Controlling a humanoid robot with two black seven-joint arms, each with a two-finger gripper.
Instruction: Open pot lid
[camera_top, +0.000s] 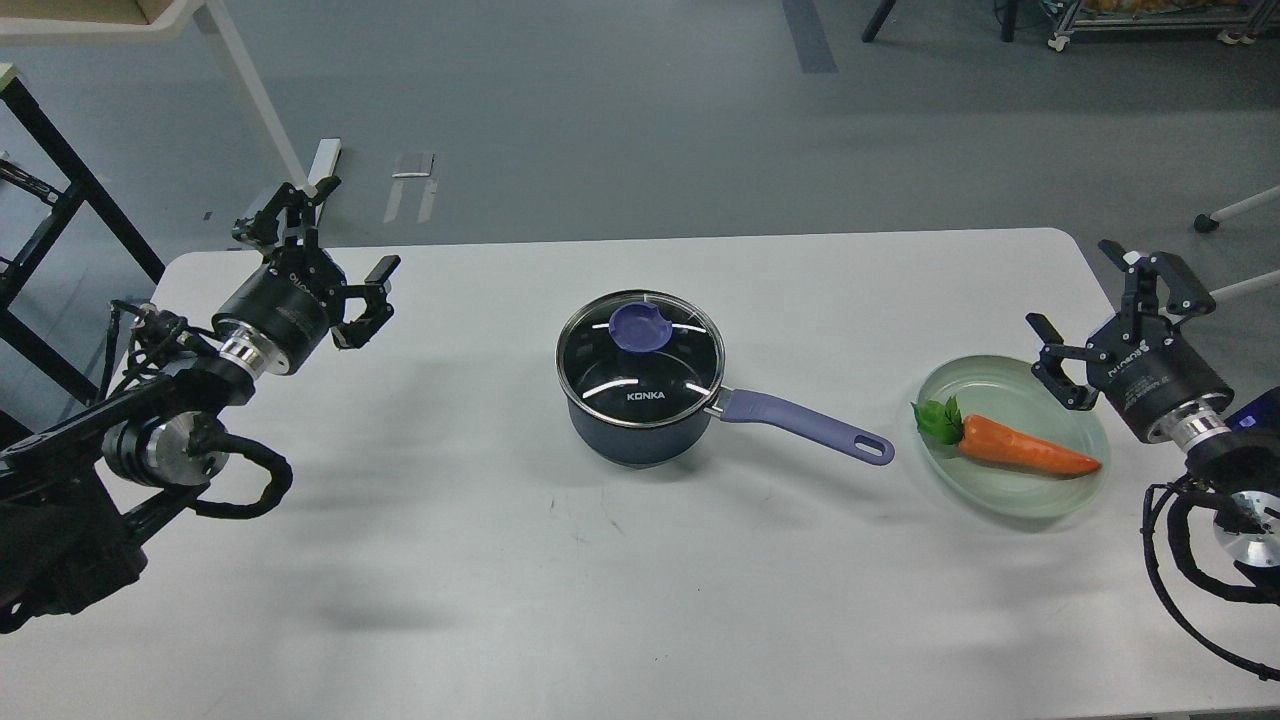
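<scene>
A dark blue pot (640, 440) stands at the middle of the white table (500, 560). Its glass lid (640, 365) with a purple knob (641, 327) sits on it. The purple handle (800, 425) points right. My left gripper (352, 232) is open and empty at the table's back left, well left of the pot. My right gripper (1078, 286) is open and empty at the right, just above the far rim of the plate.
A pale green plate (1000, 500) holds a toy carrot (1020, 450) with green leaves, right of the pot handle. A table leg and black frame stand off the back left. Bare table lies in front of the pot.
</scene>
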